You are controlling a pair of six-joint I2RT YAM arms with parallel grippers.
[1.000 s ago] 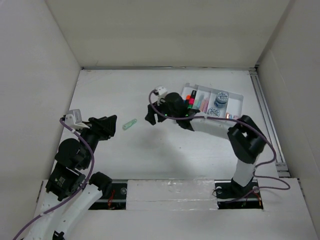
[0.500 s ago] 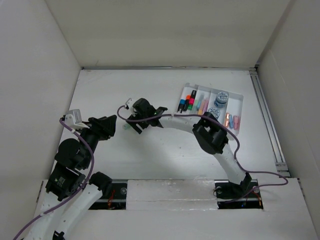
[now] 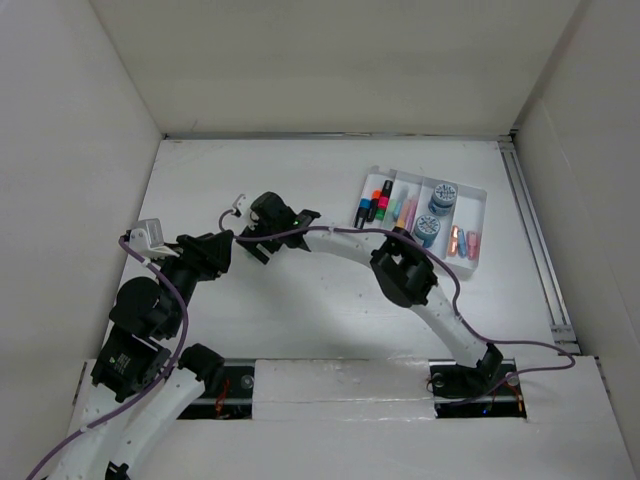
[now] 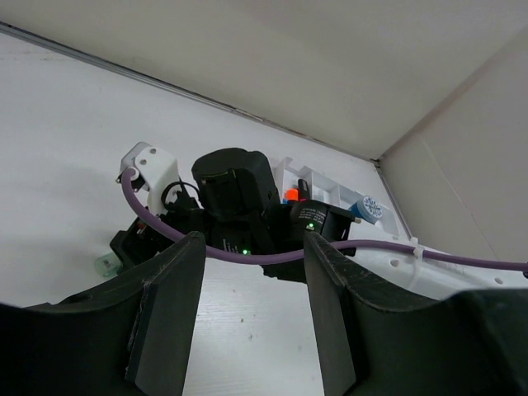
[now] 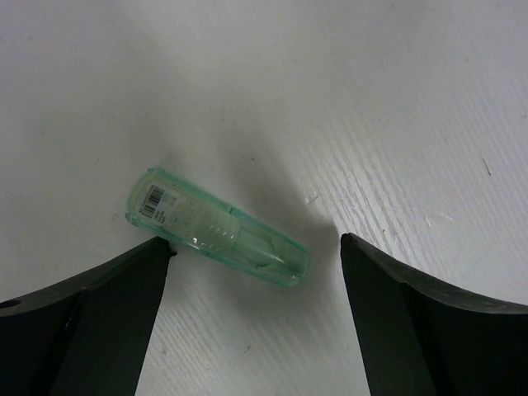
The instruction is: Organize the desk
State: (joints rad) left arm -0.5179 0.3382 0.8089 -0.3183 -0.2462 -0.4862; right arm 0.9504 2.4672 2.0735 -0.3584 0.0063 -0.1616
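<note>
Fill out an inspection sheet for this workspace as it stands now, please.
Surface: desk, white, matte, faint scuffs near the tube.
Job's things: green tube, clear plastic, lying flat and loose on the desk; tray at the far right holding markers, two blue rolls and small pink pieces.
Clutter: nothing seen beyond the tube.
Grippers: right gripper, jaws open, astride the tube, not closed on it; left gripper, jaws apart, empty, facing the right wrist.
Cables: purple cable along the right arm, another looped on the left arm; neither lies over the tube or tray.
Surroundings: white walls; metal rail at the right edge.
</note>
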